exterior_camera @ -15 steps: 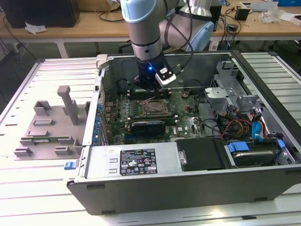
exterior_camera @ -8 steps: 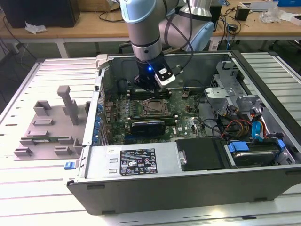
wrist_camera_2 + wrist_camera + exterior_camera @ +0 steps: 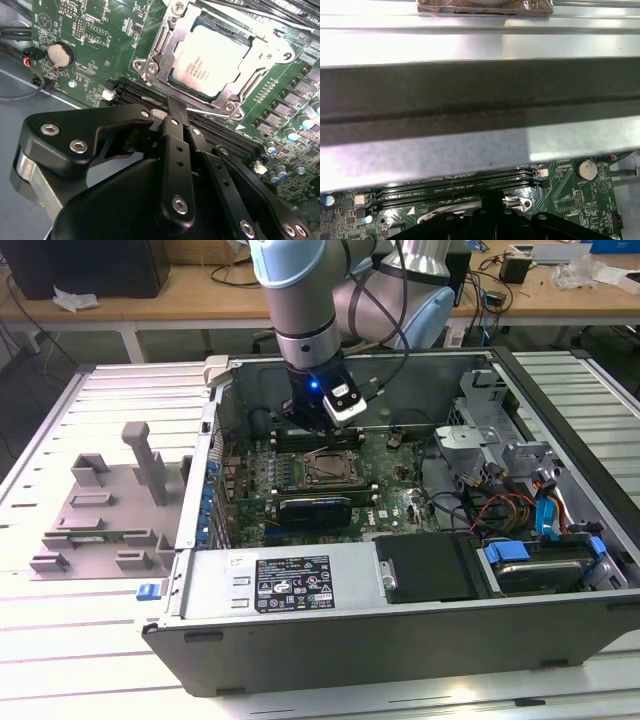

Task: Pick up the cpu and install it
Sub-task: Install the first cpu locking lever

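The cpu lies flat in the socket frame on the green motherboard, silver top up, with the metal frame around its edges. In the exterior view the socket sits mid-board inside the open computer case. My gripper hangs just above the board beside the socket, over the black memory slots, and is apart from the cpu. Its black fingers are pressed together with nothing between them. In the exterior view the gripper is at the socket's far edge. The first wrist view shows the fingertips by the slots.
The case's metal wall stands close behind the gripper. A coin battery, cables, a drive cage and the power supply crowd the case. A grey fixture tray lies on the table at the exterior view's left.
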Tool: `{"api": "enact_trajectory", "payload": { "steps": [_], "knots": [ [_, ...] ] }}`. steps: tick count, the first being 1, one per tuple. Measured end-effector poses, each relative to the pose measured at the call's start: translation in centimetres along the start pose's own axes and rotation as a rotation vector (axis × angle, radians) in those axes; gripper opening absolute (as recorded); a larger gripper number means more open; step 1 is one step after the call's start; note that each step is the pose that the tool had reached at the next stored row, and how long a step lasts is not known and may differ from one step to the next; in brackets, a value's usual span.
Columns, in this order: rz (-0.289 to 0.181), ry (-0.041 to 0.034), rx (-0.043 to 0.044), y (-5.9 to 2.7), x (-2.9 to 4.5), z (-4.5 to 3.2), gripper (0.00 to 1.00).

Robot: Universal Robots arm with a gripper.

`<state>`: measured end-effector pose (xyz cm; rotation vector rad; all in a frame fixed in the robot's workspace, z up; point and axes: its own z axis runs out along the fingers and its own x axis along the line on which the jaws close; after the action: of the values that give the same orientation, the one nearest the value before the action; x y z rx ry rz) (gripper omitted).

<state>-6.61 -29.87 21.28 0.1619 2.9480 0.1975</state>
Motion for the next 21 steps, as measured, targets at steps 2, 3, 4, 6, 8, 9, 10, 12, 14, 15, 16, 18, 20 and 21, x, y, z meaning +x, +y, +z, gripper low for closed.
{"api": "enact_trajectory", "payload": {
  "steps": [2, 3, 4, 6, 8, 9, 10, 12, 14, 15, 16, 18, 20, 21],
  "knots": [
    [0.023, -0.0033, 0.0042, 0.01, 0.04, 0.03, 0.11],
    [0.036, -0.0052, 0.0065, 0.00, 0.04, 0.04, 0.11],
    [0.055, -0.0079, 0.0098, 0.00, 0.05, 0.07, 0.11],
    [0.074, -0.0106, 0.0135, 0.03, 0.06, 0.10, 0.11],
    [0.083, -0.0119, 0.0148, 0.09, 0.09, 0.13, 0.11],
    [0.086, -0.0124, 0.0156, 0.13, 0.10, 0.14, 0.11],
    [0.090, -0.0130, 0.0163, 0.19, 0.12, 0.16, 0.11],
    [0.097, -0.0141, 0.0175, 0.30, 0.17, 0.19, 0.11],
    [0.103, -0.0149, 0.0185, 0.44, 0.22, 0.22, 0.11],
    [0.106, -0.0153, 0.0189, 0.51, 0.25, 0.24, 0.11],
    [0.109, -0.0157, 0.0195, 0.59, 0.28, 0.25, 0.11],
    [0.113, -0.0164, 0.0203, 0.76, 0.38, 0.28, 0.11],
    [0.117, -0.0175, 0.0208, 0.90, 0.56, 0.33, 0.11],
    [0.118, -0.0182, 0.0209, 0.91, 0.66, 0.35, 0.11]
  ]
}}
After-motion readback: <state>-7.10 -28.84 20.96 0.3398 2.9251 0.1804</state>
